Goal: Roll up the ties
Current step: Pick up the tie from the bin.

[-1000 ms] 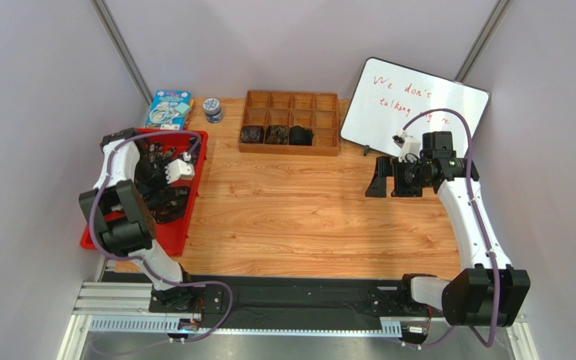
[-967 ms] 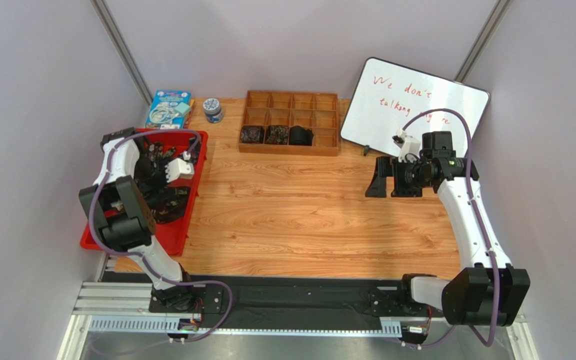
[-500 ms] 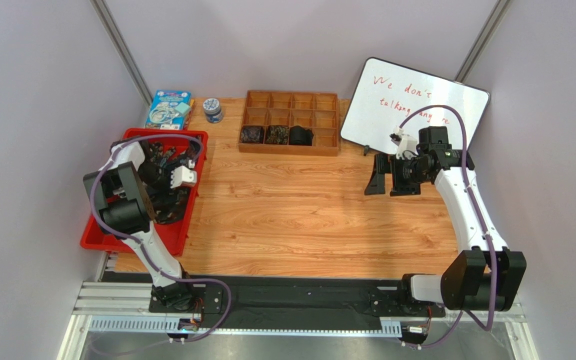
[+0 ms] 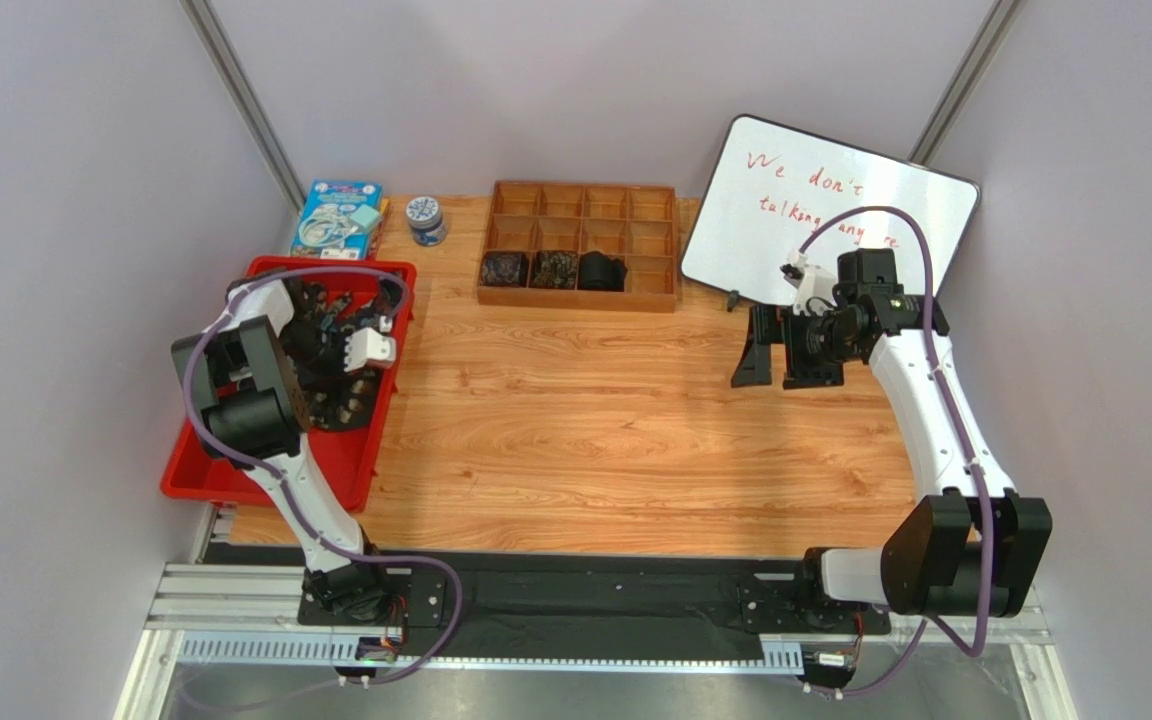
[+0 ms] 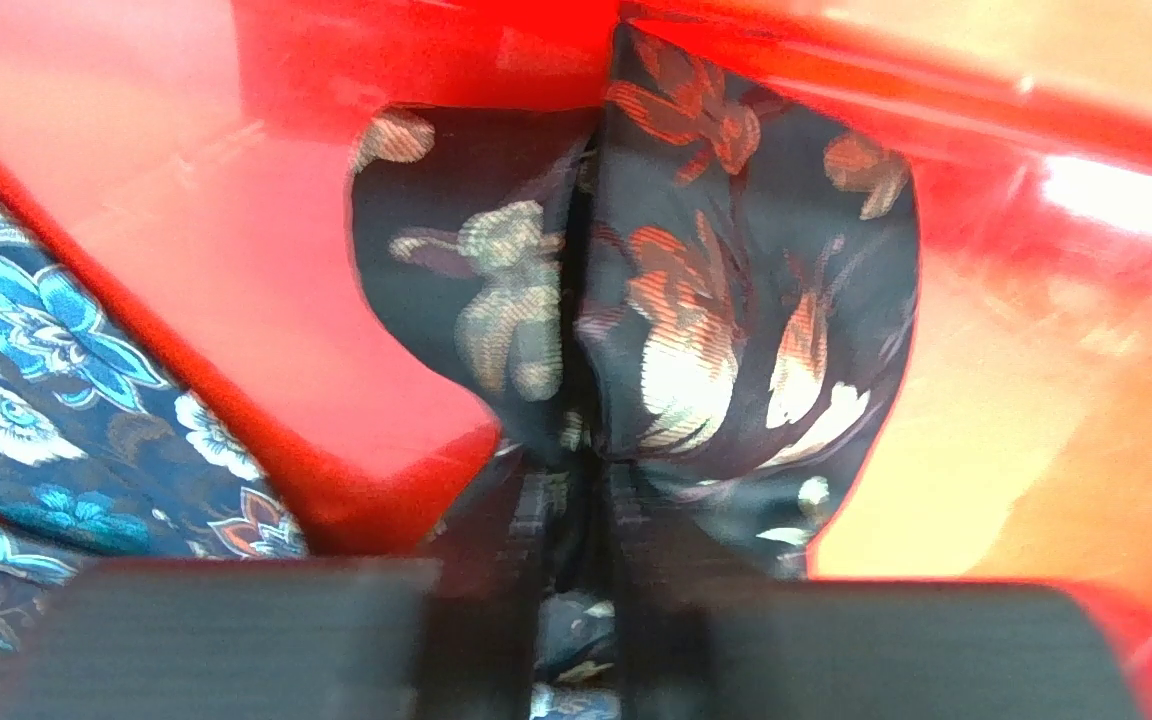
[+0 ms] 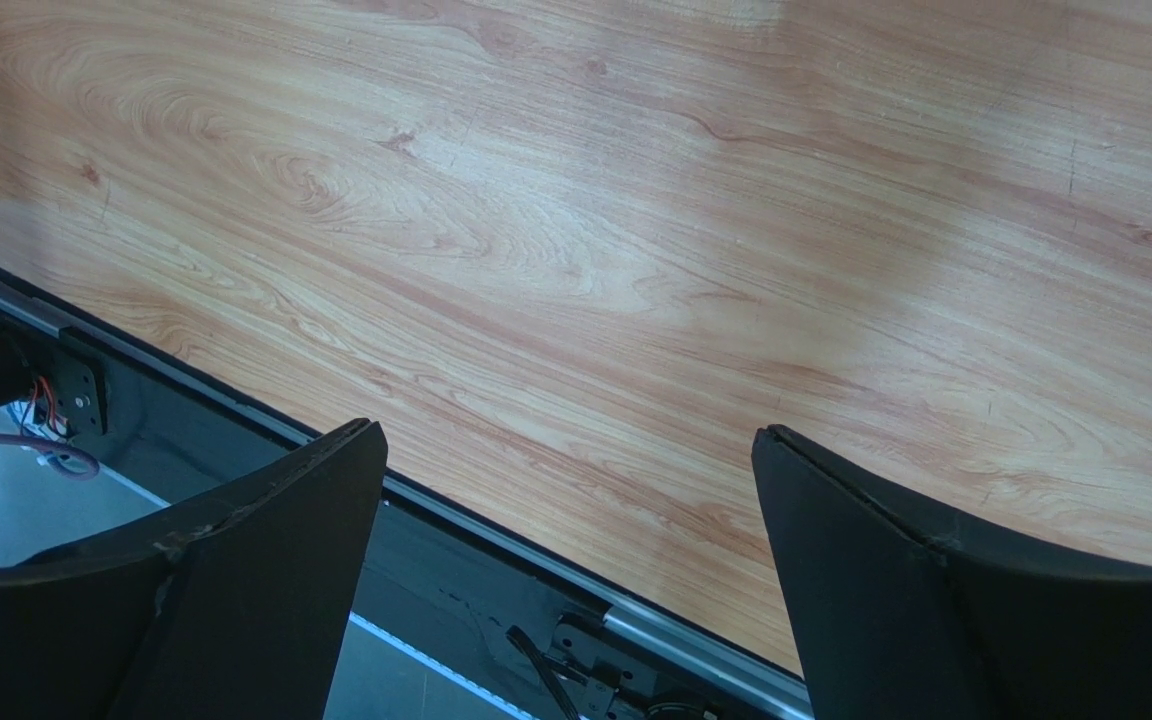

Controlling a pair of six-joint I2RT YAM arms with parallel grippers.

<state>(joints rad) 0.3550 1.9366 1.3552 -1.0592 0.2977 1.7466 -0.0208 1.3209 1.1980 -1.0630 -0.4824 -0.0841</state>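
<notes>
Several dark ties point(image 4: 330, 393) with pale floral speckles lie heaped in the red bin point(image 4: 192, 473) at the left. My left gripper point(image 4: 330, 342) reaches down into that bin. In the left wrist view its fingers point(image 5: 530, 518) stand close together, pinching a fold of one dark tie point(image 5: 687, 300) on the red bin floor. Three rolled ties point(image 4: 552, 270) sit in the front row of the wooden organizer point(image 4: 582, 203). My right gripper point(image 4: 755, 360) hovers open over bare table at the right, nothing between its fingers point(image 6: 282, 555).
A blue floral tie point(image 5: 41, 360) lies beside the held one. A whiteboard point(image 4: 823, 210) leans at the back right. A blue book point(image 4: 337, 218) and a small jar point(image 4: 425, 219) stand at the back left. The table's front rail point(image 6: 537, 570) runs below the right gripper.
The left arm has dipped further into the red bin and its fingers have closed from wide open onto the tie. The right gripper barely moved, still open.
</notes>
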